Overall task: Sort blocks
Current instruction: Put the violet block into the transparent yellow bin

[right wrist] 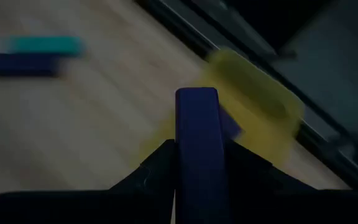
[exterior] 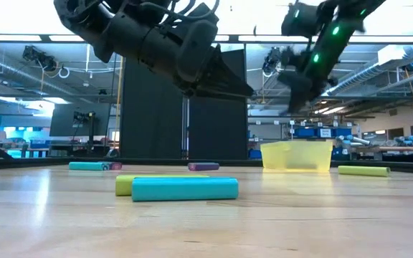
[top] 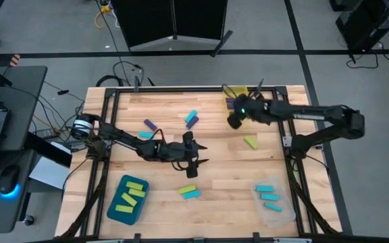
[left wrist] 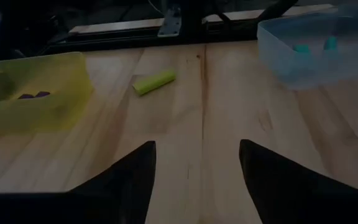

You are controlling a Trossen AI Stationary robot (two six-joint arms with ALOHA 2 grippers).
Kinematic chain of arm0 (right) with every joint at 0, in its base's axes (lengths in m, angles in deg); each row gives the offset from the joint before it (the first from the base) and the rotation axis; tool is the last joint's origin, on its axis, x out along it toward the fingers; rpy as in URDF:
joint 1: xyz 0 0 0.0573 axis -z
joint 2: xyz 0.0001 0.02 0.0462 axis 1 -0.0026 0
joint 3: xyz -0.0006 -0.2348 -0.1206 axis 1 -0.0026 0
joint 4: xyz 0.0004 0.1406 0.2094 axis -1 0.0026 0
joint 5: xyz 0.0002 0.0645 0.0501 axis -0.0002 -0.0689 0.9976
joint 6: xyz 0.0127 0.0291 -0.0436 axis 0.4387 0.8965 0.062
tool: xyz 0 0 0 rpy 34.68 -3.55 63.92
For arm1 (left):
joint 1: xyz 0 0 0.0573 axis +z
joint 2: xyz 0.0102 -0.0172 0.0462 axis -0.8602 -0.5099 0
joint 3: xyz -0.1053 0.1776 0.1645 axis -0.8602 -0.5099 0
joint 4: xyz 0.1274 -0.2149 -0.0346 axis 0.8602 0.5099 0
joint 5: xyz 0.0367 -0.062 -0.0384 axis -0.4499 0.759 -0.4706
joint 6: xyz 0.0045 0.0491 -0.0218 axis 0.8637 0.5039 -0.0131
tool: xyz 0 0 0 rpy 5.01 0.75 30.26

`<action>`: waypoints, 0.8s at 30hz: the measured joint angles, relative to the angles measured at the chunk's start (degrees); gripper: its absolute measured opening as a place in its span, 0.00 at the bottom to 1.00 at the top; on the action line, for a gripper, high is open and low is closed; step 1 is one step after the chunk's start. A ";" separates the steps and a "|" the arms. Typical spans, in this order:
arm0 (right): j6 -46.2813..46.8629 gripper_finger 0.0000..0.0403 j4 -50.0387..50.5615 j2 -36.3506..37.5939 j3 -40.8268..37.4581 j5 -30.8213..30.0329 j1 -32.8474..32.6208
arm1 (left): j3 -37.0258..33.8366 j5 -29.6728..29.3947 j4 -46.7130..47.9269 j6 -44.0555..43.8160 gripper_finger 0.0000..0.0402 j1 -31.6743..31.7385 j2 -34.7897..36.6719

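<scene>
My right gripper (top: 235, 121) hangs above the table beside the yellow bin (top: 238, 94), shut on a purple block (right wrist: 197, 124). My left gripper (top: 193, 152) stands open over the table's middle with nothing between its fingers (left wrist: 129, 180). Loose blocks lie flat on the wood. There is a lime green one (top: 250, 142), a purple one (top: 150, 125), a cyan and purple pair (top: 192, 119), and a lime green and cyan pair (top: 189, 192). The yellow bin holds purple blocks (left wrist: 33, 95). My right gripper pinches the purple block between its two fingers, low on its long sides (right wrist: 197, 163). The block's free end (right wrist: 196, 96) sticks out ahead, along the fingers. It is lifted clear of the table, with the yellow bin (right wrist: 253, 106) just beyond it.
A teal bin (top: 116, 209) with lime green blocks sits near the table's front left. A clear bin (top: 283, 214) with cyan blocks sits at the front right. A lime green block lies ahead of my left gripper, between the yellow bin (left wrist: 61, 106) and the clear bin (left wrist: 291, 68).
</scene>
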 joint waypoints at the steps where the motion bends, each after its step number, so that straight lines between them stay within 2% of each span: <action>1: -0.06 0.30 -0.03 -1.21 0.00 0.19 2.32 | -0.23 -0.04 -0.16 0.00 0.59 -0.02 0.00; 4: -3.77 0.30 -2.04 -5.05 -0.02 3.60 8.82 | -0.37 -0.12 -0.31 0.05 0.59 0.00 0.00; 9: -8.77 0.30 -9.01 -11.44 -0.02 13.17 17.13 | -0.37 -0.22 -0.48 0.26 0.59 0.00 0.00; 14: -7.44 0.30 -10.55 -15.63 -0.02 15.01 20.76 | -0.37 -0.24 -0.47 0.31 0.59 0.09 0.00; 20: -5.24 0.30 -10.97 -17.52 -0.02 15.22 21.69 | -0.37 -0.16 -0.09 0.41 0.59 0.13 0.00; 24: -3.96 0.41 -11.08 -17.10 -0.02 15.26 21.67 | -0.37 0.41 0.16 0.42 0.59 0.13 0.00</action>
